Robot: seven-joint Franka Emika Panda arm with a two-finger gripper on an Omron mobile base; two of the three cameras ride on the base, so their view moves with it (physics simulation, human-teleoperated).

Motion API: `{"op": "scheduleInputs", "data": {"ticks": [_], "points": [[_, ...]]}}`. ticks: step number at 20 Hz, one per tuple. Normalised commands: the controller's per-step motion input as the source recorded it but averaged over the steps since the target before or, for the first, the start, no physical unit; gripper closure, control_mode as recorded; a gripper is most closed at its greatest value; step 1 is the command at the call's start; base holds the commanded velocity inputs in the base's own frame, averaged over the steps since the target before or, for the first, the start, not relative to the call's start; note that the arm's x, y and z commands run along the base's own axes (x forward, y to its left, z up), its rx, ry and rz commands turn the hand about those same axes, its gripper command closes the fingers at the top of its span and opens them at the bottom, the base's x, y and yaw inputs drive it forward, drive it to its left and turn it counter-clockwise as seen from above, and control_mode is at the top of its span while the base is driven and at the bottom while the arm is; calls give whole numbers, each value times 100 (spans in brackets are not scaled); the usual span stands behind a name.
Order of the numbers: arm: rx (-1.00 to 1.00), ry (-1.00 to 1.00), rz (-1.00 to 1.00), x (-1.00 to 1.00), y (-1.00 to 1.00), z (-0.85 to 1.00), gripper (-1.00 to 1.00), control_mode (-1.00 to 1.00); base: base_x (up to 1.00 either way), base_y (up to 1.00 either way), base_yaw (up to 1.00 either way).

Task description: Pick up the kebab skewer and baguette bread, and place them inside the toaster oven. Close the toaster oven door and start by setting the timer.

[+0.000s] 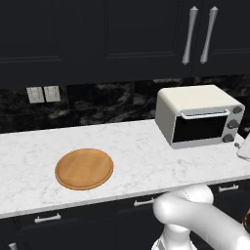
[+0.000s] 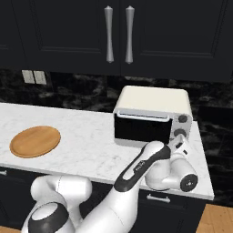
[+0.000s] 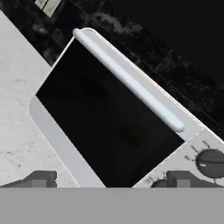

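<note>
Directly ahead of the pincer [image 3: 109, 179] we see the toaster oven [image 2: 152, 116], a cream-white box standing on the white marble counter [image 2: 86, 136] against the dark stone backsplash [image 1: 97, 105]. Its door [image 3: 105, 122], a dark glass panel in a white frame, is shut, and the silver bar handle [image 3: 129, 81] runs along the door's top edge. From the hand camera, which is rolled, the door lies on a slant; the two dark fingertips [image 3: 41, 178] rise at the bottom, set far apart, one before the bare counter beside the oven and the other beneath the knob panel. We therefore read the pincer as spread wide, with nothing between its tips. A dark knob [image 3: 210, 162] sits just beyond the tip on the panel side. In the right base camera the hand is near the front of the oven, low by its knob end, and we cannot tell whether it touches the casing. Through the glass we make out only faint dark shapes, too dim to name, so we cannot say where the skewer and the bread lie. Well away from the pincer, at the far end of the counter, rests a round wooden board [image 1: 84, 168], lying flat. Above the oven hang dark cabinets [image 2: 68, 32] with two long silver pulls [image 2: 119, 34], and two pale wall switches [image 1: 43, 93] are set in the backsplash beyond the board.
</note>
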Motion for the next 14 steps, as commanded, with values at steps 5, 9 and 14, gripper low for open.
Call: {"op": "scheduleInputs", "data": {"ticks": [5,9,14], "points": [[-9,-27,1,12,-11,0,-100,-100,0,0,0],[-18,-27,0,44,-2,-4,-100,-100,0,0,0],[-19,-9,0,60,-16,-8,-100,-100,0,0,0]]}}
